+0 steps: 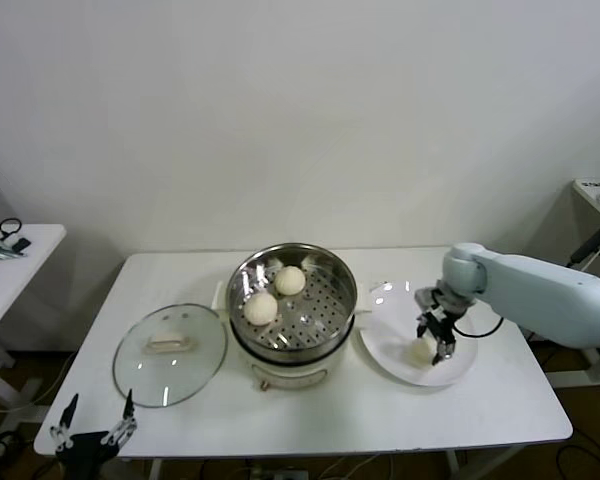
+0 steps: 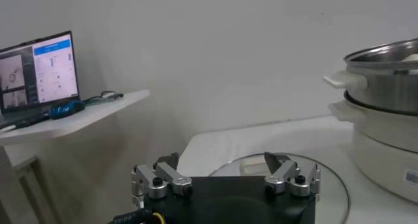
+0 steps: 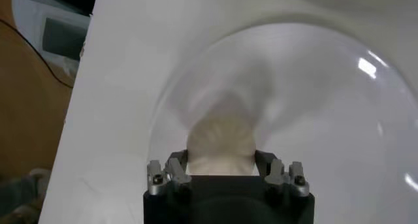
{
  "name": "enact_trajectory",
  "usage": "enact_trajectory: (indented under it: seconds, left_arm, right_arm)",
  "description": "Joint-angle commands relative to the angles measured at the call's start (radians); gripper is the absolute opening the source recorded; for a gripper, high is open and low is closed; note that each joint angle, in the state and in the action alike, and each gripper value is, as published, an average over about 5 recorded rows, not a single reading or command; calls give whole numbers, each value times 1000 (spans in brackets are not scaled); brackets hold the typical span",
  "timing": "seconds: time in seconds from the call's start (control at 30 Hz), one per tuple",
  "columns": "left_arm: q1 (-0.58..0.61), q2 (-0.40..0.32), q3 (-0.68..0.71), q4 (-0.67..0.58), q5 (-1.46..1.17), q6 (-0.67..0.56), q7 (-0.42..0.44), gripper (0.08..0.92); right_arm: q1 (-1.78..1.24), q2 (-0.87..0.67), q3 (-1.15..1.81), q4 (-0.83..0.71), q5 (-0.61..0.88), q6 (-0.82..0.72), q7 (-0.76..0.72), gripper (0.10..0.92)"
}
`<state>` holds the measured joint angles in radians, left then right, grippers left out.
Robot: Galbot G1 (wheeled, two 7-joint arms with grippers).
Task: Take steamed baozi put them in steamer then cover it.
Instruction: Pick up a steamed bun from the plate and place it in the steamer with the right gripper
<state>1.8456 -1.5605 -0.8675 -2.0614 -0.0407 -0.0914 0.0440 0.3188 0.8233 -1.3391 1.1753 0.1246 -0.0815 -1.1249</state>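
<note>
Right gripper [image 1: 433,338] is clamped on a steamed baozi [image 3: 221,140] sitting on the white plate [image 1: 385,302]. Soft, smooth dough could dent or slip out on the lift, I judge. Off to its left stands the shiny perforated steamer [image 1: 320,262] holding two domed buns; beyond lies the glass cover [image 1: 170,355]. Left gripper [image 1: 92,425] waits, fingers apart.

Baozi: three, namely two [image 1: 290,280] [image 1: 261,308] in the steamer [image 1: 335,318] and one [image 1: 421,350] on the plate [image 1: 380,345]. Steamer: one. Glass cover [image 1: 170,353]: one. White plate: one. Surface [image 1: 310,410]: one.
</note>
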Motion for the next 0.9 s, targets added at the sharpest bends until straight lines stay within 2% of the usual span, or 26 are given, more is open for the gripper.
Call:
enact_trajectory:
  seconds: [0.03,0.3,0.43,0.63,0.9]
  left_arm:
    - [2,1,1,-1,1,0,0,823]
    - [-1,-2,8,4,0,0,0,823]
    - [-7,-6,19,7,6,2,0,823]
    - [-11,-6,29,6,15,5,1,823]
    - [-4,0,28,17,11,-1,0,823]
  right_arm:
    - [142,22,-19,14,-31,188,-50,679]
    - [399,120,-66,-7,-57,433,-104,671]
    - [503,185,-94,10,-24,518,-119,670]
    - [549,297,-65,14,-15,604,-142,670]
    - [457,455,11,29,-59,627,-149,678]
